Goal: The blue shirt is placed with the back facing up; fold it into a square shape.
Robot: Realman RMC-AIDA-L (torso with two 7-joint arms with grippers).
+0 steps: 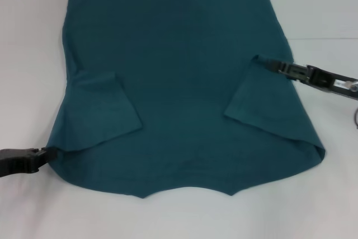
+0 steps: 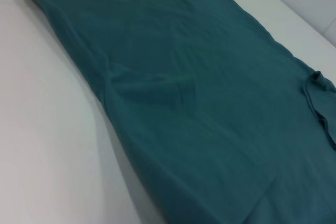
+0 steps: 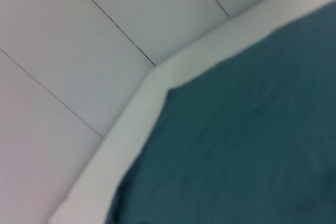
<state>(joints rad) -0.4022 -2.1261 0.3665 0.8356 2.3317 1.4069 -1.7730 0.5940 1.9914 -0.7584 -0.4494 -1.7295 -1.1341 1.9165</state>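
Note:
The blue shirt (image 1: 179,82) lies flat on the white table (image 1: 33,54), plain side up, its neckline (image 1: 190,190) toward the front edge. Both short sleeves are folded inward onto the body, the left sleeve (image 1: 100,110) and the right sleeve (image 1: 263,99). My left gripper (image 1: 45,152) is low at the shirt's front left shoulder corner, shut on the cloth's edge. Over the shirt's right side, my right gripper (image 1: 267,63) is raised and wide open, holding nothing. The left wrist view shows the shirt (image 2: 210,103) spread out, and the right wrist view shows the shirt (image 3: 252,145) near the table's edge.
Bare white table (image 1: 324,9) surrounds the shirt on both sides and in front. The right wrist view shows the table's rim (image 3: 131,124) and pale panels (image 3: 79,51) beyond it. A thin cable (image 1: 356,117) hangs at the far right.

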